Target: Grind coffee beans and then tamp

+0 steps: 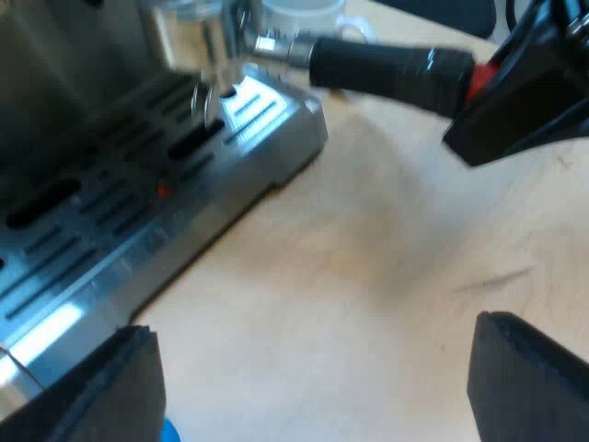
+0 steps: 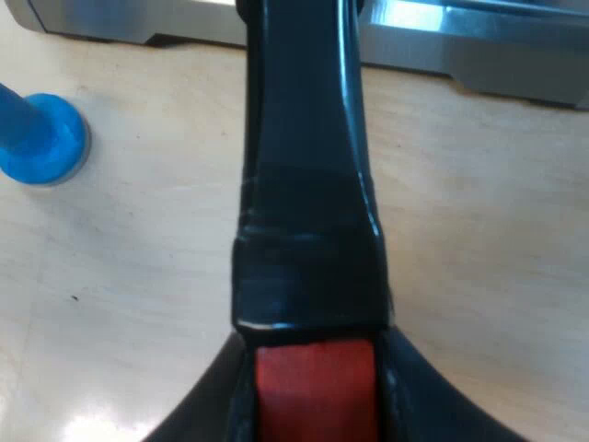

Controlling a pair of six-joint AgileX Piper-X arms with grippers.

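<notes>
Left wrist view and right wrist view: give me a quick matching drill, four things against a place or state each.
1 metal holder with dark, red-ended handle
2 blue tamper
3 white mug
4 left claw

a open, holding nothing
b on the wooden table
c near the holder's metal end
d gripped by the right claw

Pairs: 1-d, 2-b, 3-c, 4-a

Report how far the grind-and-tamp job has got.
Done: the right gripper is shut on the red end of the holder, whose metal head sits at the espresso machine front. In hand: working the holder there; whether it holds grounds cannot be seen. Left: tamping. The blue tamper stands untouched on the table, and the left gripper hangs open above the table.
</notes>
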